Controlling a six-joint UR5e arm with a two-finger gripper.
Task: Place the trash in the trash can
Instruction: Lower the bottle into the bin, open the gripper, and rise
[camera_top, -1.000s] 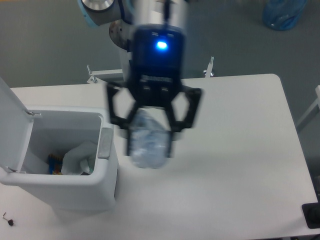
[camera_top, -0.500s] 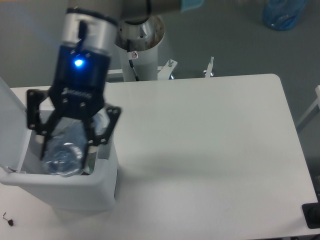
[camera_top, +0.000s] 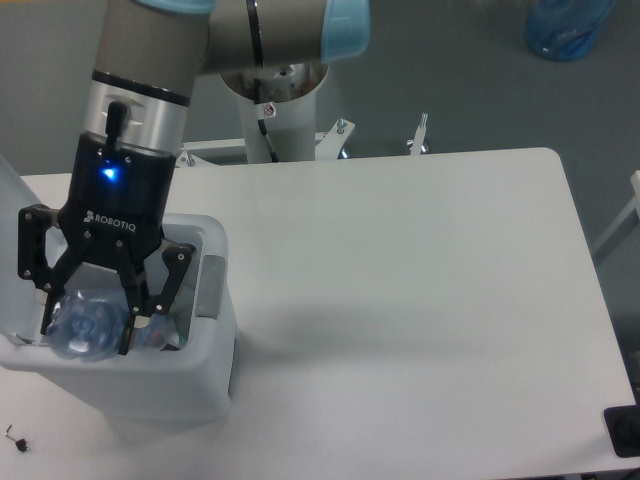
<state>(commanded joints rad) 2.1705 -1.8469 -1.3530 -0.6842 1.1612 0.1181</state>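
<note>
My gripper is shut on the crushed clear bluish plastic bottle and holds it over the opening of the white trash can, at the table's left front. The bottle sits low, at about rim height, near the can's front wall. The can's lid stands open at the left, and the grey tab shows on the right rim. The crumpled white wad is hidden behind my gripper and the bottle.
The white table stretches to the right of the can. The arm's base post stands behind the table. A blue bag lies on the floor at the top right. A small dark object lies at the front left.
My gripper has carried the bottle from the table's middle leftwards, over the trash can, and lowered it towards the opening. The bottle stays gripped.
</note>
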